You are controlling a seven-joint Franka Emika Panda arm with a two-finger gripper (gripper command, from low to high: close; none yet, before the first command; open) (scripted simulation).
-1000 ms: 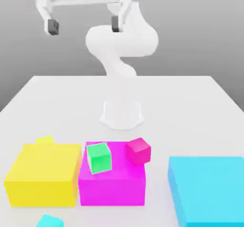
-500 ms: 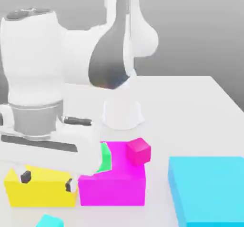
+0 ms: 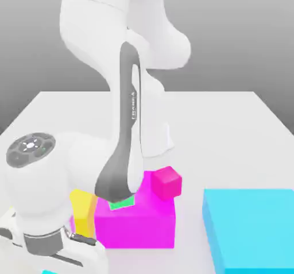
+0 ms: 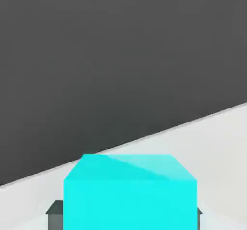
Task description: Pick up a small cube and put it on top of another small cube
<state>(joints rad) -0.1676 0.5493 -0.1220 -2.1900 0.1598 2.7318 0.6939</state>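
In the hand view I find the small cyan cube (image 4: 130,204) between the two fingertips (image 4: 56,215) of my hand, one pad against each of two opposite sides; the hand is grasping it. In the exterior view the hand (image 3: 50,271) is low at the near left corner, with a sliver of the cube's cyan just under it. Behind the arm (image 3: 127,95), the large yellow block (image 3: 84,212) is partly covered. Beside it stands the large magenta block (image 3: 135,230), with the small green cube (image 3: 122,203), mostly hidden by the arm, and the small crimson cube (image 3: 166,183), which sits tilted. The large flat cyan block (image 3: 252,227) lies apart at the exterior view's right, on the white surface (image 3: 212,135).
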